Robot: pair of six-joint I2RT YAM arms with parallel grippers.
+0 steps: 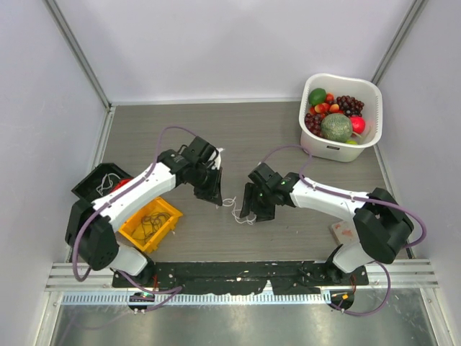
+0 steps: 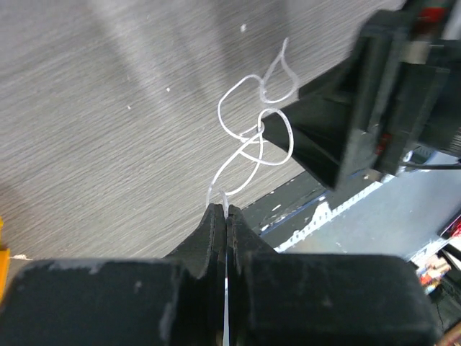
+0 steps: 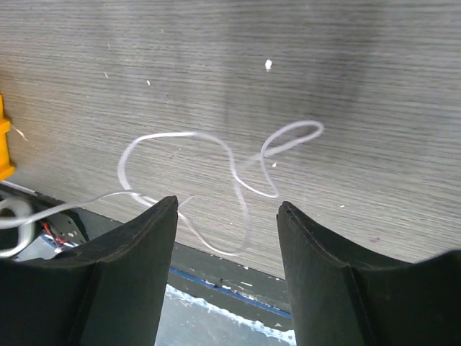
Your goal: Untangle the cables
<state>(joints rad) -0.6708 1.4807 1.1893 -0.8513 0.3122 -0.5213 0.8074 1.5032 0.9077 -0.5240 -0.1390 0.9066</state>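
Observation:
A thin white cable [image 1: 234, 208] hangs in small loose loops above the grey table between my two grippers. My left gripper [image 1: 215, 194] is shut on one end of it. In the left wrist view the jaws [image 2: 225, 210] are pressed together with the white cable [image 2: 253, 124] running out from between them. My right gripper [image 1: 248, 213] is open and empty, just right of the loops. In the right wrist view [image 3: 227, 210] the cable's loops [image 3: 238, 176] hang above the table ahead of and between the spread fingers. No red or dark wire shows in this tangle.
A yellow bin [image 1: 167, 214] holding thin wires and a black bin [image 1: 88, 184] with a white wire stand at the left. A white basket [image 1: 372, 115] of fruit stands at the back right. A small pinkish object [image 1: 341, 231] lies beside the right arm's base.

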